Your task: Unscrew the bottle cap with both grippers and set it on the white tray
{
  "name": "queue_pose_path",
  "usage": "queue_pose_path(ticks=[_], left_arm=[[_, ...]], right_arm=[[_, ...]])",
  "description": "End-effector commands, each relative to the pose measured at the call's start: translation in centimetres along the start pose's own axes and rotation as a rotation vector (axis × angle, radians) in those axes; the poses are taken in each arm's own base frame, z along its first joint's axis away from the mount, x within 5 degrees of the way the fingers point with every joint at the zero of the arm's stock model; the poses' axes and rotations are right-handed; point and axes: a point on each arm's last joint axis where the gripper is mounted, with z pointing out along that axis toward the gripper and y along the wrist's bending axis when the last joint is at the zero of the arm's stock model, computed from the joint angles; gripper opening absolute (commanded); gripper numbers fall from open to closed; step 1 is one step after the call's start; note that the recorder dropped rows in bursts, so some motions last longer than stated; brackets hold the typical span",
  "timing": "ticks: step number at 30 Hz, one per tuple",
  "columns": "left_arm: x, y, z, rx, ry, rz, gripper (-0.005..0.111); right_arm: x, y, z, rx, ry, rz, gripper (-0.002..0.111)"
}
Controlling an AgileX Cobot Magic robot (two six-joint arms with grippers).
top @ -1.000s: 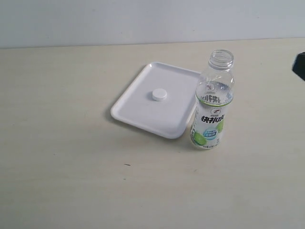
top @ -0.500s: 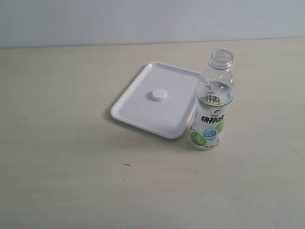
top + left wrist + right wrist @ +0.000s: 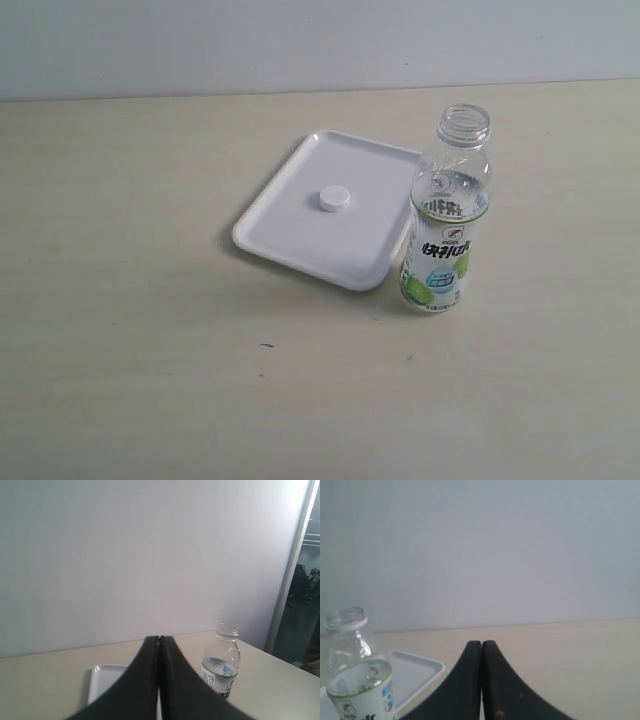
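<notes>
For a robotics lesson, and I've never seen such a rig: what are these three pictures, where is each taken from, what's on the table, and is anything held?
It is a robot with two arms, each ending in a black gripper. One picture looks down on the table from a camera off the arms; neither arm shows there. The other two come from wrist cameras, looking along the left gripper and the right gripper. Both are shut and hold nothing. On the table an open bottle stands upright beside a white tray, and the white cap lies on the tray.
</notes>
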Motion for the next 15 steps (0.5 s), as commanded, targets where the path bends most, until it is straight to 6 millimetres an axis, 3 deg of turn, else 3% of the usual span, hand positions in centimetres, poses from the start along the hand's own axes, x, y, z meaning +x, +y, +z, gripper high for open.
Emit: queue_pose_path(ticks=[1,12,15], left_arm=[[0.0,0.0,-0.1,-0.004,-0.006,-0.013,0.000],[0.0,0.0,-0.1,-0.004,-0.006,-0.013,0.000],[0.0,0.0,-0.1,-0.004,-0.006,-0.013,0.000]], right_arm=[[0.8,-0.2,-0.1,0.031,0.091,-0.088,0.000],[-0.4,-0.1,-0.1,0.071,-0.061,-0.001,0.000],[0.0,-0.2,-0.1,0.085,-0.024,-0.016,0.000]])
